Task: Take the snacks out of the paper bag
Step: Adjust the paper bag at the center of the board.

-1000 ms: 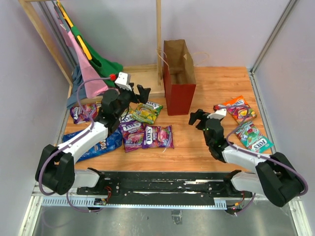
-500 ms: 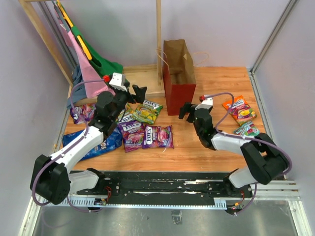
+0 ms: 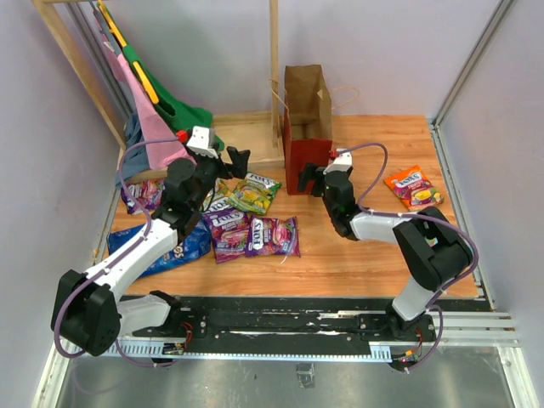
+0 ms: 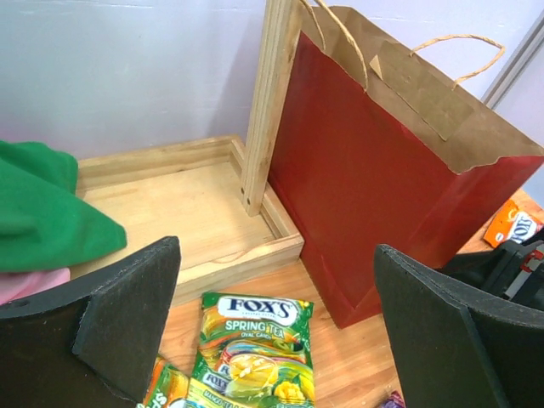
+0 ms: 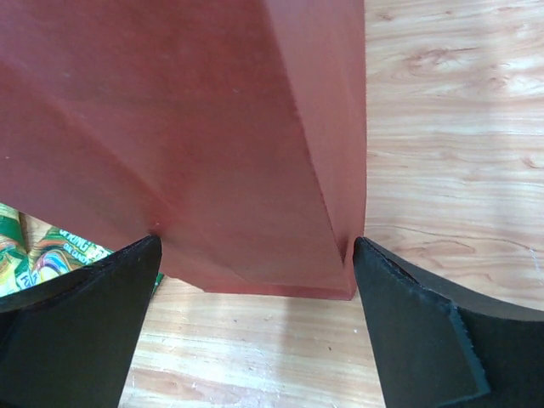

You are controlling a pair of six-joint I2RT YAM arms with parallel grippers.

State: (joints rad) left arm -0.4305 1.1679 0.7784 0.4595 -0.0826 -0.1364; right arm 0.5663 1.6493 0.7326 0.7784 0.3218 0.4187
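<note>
Paper bag (image 3: 308, 127) is standing upright at the rear centre of the worktop (image 3: 382, 255), beside a wooden post (image 3: 274, 68). Right end effector (image 3: 319, 178) is sitting low against the bag's base, released, fingers spread wide in front of its narrow red face; contact cannot be confirmed. Left end effector (image 3: 225, 161) is hovering released, grasping nothing, above the yellow-green pack (image 3: 252, 194). Purple packs (image 3: 255, 234) and the blue chip bag (image 3: 170, 246) are lying left of the bag; an orange pack (image 3: 414, 187) is lying right.
</note>
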